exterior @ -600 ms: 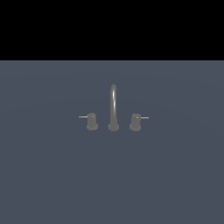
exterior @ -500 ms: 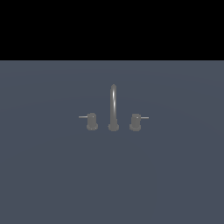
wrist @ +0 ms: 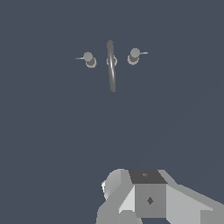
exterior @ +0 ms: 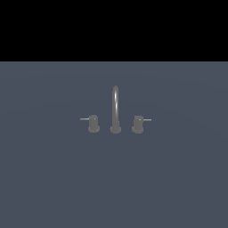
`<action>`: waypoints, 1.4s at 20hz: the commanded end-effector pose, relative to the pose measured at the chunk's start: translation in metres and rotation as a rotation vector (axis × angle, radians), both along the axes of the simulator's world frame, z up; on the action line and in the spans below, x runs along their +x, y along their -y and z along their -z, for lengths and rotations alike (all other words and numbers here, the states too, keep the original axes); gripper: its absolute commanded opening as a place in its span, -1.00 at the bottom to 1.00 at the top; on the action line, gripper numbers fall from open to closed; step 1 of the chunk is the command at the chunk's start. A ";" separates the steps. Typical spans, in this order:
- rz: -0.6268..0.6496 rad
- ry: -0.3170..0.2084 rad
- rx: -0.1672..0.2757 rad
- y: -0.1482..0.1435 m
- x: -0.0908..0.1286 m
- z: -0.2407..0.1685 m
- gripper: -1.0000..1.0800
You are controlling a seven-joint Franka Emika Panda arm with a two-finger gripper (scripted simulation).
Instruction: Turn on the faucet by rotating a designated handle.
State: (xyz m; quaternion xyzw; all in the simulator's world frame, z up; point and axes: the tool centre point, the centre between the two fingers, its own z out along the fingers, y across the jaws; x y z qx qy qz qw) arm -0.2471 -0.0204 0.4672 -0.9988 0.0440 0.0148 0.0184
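The faucet [exterior: 115, 109] stands on the flat grey-blue floor, its tall arched spout between two short knobs. The handle [exterior: 138, 124] is the knob at the exterior view's right, and its thin lever rod points right. A twin knob [exterior: 93, 124] on the other side has its lever pointing left. In the wrist view the faucet [wrist: 111, 65] and the handle [wrist: 134, 55] appear from above, far off. Only grey and white parts of my gripper [wrist: 148, 199] show there, well apart from the faucet. Its fingers are not clear enough to tell their state. The exterior view does not show the arm.
The grey-blue floor [exterior: 178, 178] spreads on all sides of the faucet. A black band fills the upper part of the exterior view.
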 end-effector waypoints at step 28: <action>0.455 -0.023 0.055 0.017 0.138 0.071 -1.00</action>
